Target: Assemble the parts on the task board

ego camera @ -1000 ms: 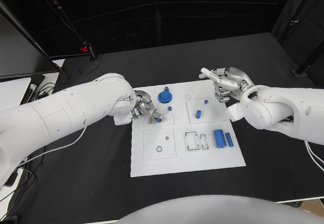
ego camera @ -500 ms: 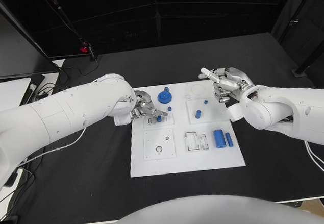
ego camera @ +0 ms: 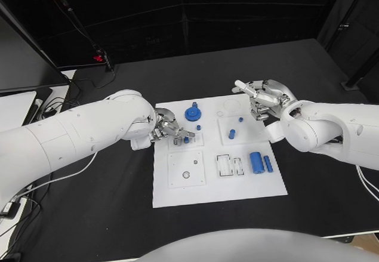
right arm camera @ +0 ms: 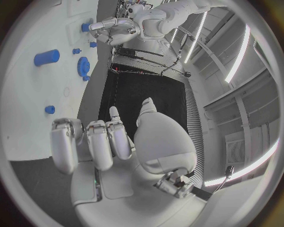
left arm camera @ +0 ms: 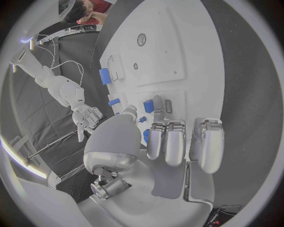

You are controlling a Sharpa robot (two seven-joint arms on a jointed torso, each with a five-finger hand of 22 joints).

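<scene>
1. Since a second ago the left hand (ego camera: 167, 131) has barely shifted at the upper-left corner of the task board (ego camera: 219, 189); its arm has eased slightly toward the robot, and the right hand (ego camera: 265, 99) has stayed put.
2. Left fingers (left arm camera: 167, 142) are curled down over the board's upper-left recess, tips close to small blue parts (ego camera: 186, 139) there; whether they pinch one, I cannot tell.
3. Right fingers (right arm camera: 99, 142) are loosely curled and apart, holding nothing, hovering above the board's upper-right corner.
4. A blue gear (ego camera: 192, 113) sits near the board's top edge, just beside the left hand.
5. A short blue peg (ego camera: 231, 134) stands in the upper-right panel.
6. Two blue cylinders (ego camera: 259, 161) lie side by side at the board's right edge, next to white rectangular slots (ego camera: 228, 164).
7. The white board lies mid-bench on the black bench (ego camera: 91, 215).
8. No legible writing or labels can be made out on the board.
</scene>
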